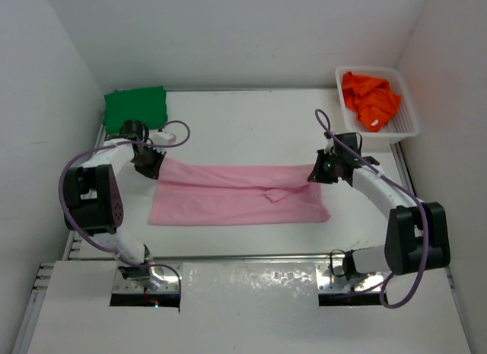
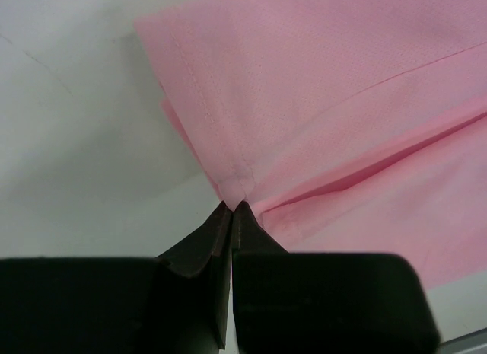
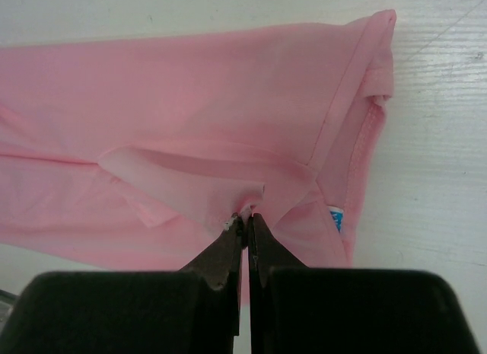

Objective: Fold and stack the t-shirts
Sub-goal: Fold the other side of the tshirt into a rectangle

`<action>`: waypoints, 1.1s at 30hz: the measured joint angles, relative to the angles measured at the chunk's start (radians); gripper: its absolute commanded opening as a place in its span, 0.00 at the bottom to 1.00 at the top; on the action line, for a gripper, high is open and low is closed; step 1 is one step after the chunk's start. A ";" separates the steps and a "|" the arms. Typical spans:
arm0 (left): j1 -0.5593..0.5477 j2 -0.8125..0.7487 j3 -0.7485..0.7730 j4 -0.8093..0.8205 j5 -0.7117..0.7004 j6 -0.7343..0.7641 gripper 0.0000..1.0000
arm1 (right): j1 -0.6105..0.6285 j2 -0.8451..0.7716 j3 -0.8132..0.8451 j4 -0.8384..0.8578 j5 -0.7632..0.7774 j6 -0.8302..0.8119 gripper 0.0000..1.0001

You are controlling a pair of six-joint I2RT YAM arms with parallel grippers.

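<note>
The pale pink t-shirt point(image 1: 236, 196) lies stretched across the table's middle, folded lengthwise into a long band. My left gripper point(image 1: 154, 165) is shut on its upper left corner, the cloth point(image 2: 304, 103) pinched at the fingertips of that gripper point(image 2: 232, 205). My right gripper point(image 1: 318, 173) is shut on the upper right end near the collar, where the pink cloth point(image 3: 190, 110) bunches at its tips point(image 3: 245, 217). The green t-shirt point(image 1: 136, 108) lies folded at the back left. The orange t-shirt point(image 1: 370, 100) sits crumpled in the basket.
A white lattice basket point(image 1: 403, 127) stands at the back right corner. White walls close in on the left, back and right. The arm bases are at the table's near edge, with purple cables looping beside each arm.
</note>
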 measured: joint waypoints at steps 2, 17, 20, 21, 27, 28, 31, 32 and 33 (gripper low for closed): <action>0.000 0.000 0.024 -0.028 0.002 -0.001 0.00 | 0.000 0.000 0.012 -0.014 0.000 -0.001 0.00; 0.000 -0.009 0.051 -0.261 -0.103 0.093 0.45 | 0.000 0.000 0.022 -0.017 -0.014 0.000 0.00; 0.000 -0.006 0.112 -0.335 -0.136 0.106 0.47 | 0.000 0.002 0.022 -0.017 -0.021 0.000 0.00; 0.000 -0.006 0.158 -0.347 -0.132 0.106 0.50 | 0.000 0.003 0.022 -0.017 -0.023 0.000 0.00; -0.071 -0.011 0.255 -0.247 -0.125 0.070 0.50 | 0.000 0.011 0.022 -0.016 -0.027 0.000 0.00; -0.087 0.000 0.254 -0.243 -0.125 0.060 0.50 | 0.000 0.012 0.022 -0.017 -0.027 0.000 0.00; -0.121 0.074 0.254 -0.241 -0.126 0.016 0.50 | 0.000 0.012 0.022 -0.017 -0.026 -0.003 0.00; -0.123 0.105 0.254 -0.240 -0.133 -0.001 0.49 | 0.000 0.012 0.022 -0.018 -0.026 -0.004 0.00; -0.122 0.132 0.253 -0.240 -0.141 -0.016 0.49 | 0.000 0.012 0.022 -0.018 -0.025 -0.005 0.00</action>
